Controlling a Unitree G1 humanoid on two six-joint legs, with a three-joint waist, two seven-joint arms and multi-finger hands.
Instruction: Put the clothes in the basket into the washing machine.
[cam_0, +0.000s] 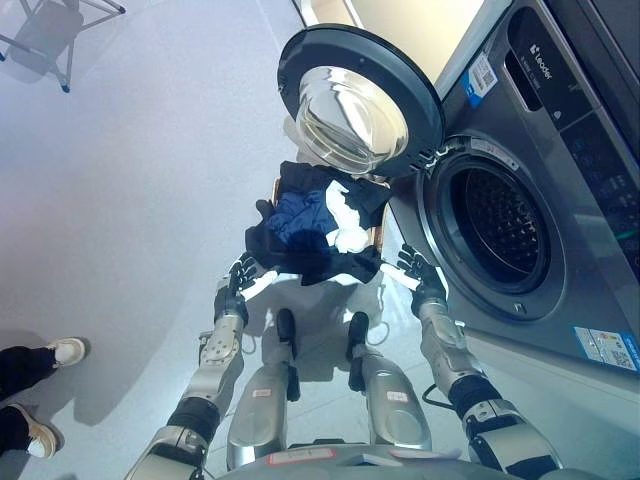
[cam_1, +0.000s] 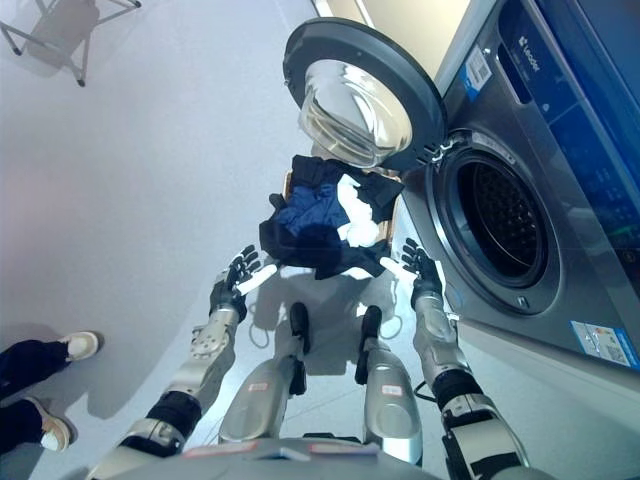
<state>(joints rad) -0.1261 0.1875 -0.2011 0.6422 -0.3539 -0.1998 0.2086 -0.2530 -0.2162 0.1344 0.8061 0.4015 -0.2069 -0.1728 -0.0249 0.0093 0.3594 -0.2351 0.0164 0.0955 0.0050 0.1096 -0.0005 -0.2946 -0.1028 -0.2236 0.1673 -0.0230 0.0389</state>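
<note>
A basket (cam_0: 276, 190) stands on the floor in front of the washing machine (cam_0: 560, 180), piled with dark blue, black and white clothes (cam_0: 315, 222) that hang over its rim. The machine's round door (cam_0: 355, 100) is swung wide open above the basket, and the drum (cam_0: 497, 232) is dark and looks empty. My left hand (cam_0: 238, 278) is open, just left of the pile's near edge. My right hand (cam_0: 420, 270) is open, just right of the pile, below the drum opening. Neither hand holds anything.
A person's legs and white shoes (cam_0: 40, 385) show at the lower left on the floor. A metal-legged frame (cam_0: 50, 35) stands at the far upper left. The washing machine fills the right side.
</note>
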